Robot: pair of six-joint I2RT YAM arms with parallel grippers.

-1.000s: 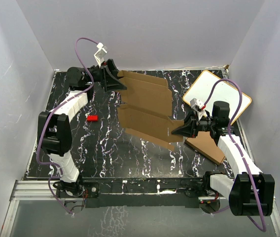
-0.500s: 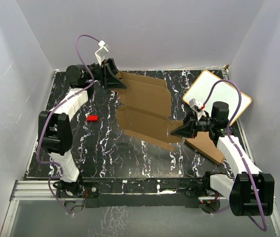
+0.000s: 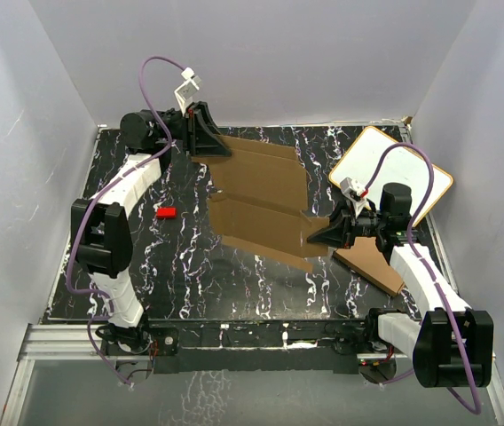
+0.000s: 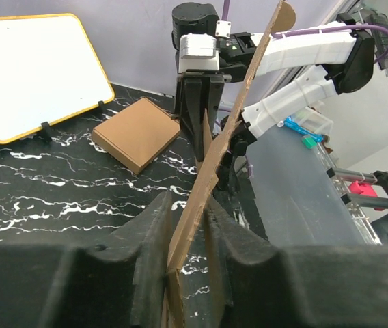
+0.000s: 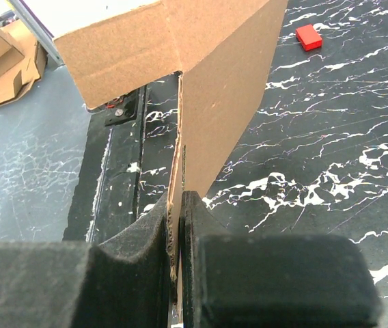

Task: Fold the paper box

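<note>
While your right end effector [image 5: 179,205] clamps the paper box [image 3: 261,191], left end effector [image 4: 186,205] grip is unclear; folding seemingly barely begun.

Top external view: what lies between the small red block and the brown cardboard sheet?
Only bare black white-veined tabletop; nothing sits between the small red block and the flat brown corrugated-cardboard sheet in the top view.

Edge-on paper box [image 4: 238,109] between the fingers of the left gripper [image 4: 187,203], small brown carton [image 4: 136,133] and whiteboard [image 4: 40,68] beyond.
</note>
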